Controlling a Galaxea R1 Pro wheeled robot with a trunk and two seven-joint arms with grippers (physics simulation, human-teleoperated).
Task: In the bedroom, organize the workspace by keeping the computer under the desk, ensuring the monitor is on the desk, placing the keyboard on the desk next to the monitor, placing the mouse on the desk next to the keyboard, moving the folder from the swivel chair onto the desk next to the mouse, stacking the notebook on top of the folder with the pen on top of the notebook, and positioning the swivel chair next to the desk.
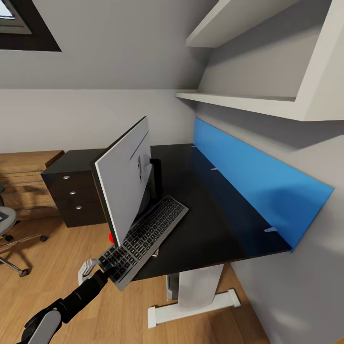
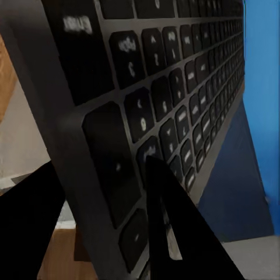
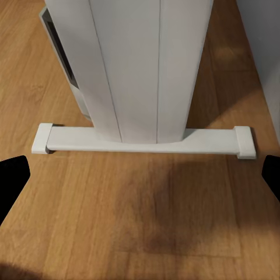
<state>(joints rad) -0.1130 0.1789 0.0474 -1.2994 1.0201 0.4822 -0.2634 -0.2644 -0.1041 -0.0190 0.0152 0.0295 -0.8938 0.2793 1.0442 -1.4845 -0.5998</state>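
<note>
Left claw [image 1: 102,270] gripping keyboard [image 1: 145,234], angled deskward

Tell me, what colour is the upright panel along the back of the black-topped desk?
Bright blue back panel, clearest in the head view.

White wall shelves [image 1: 248,102], wood floor [image 1: 86,248], dark window corner [image 1: 24,28]

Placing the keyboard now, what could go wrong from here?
The keyboard is gripped at one end by the left hand and hangs well past the desk edge; released now, it may tip off. It also lies against the leaning monitor, so pushing further could topple it.
</note>
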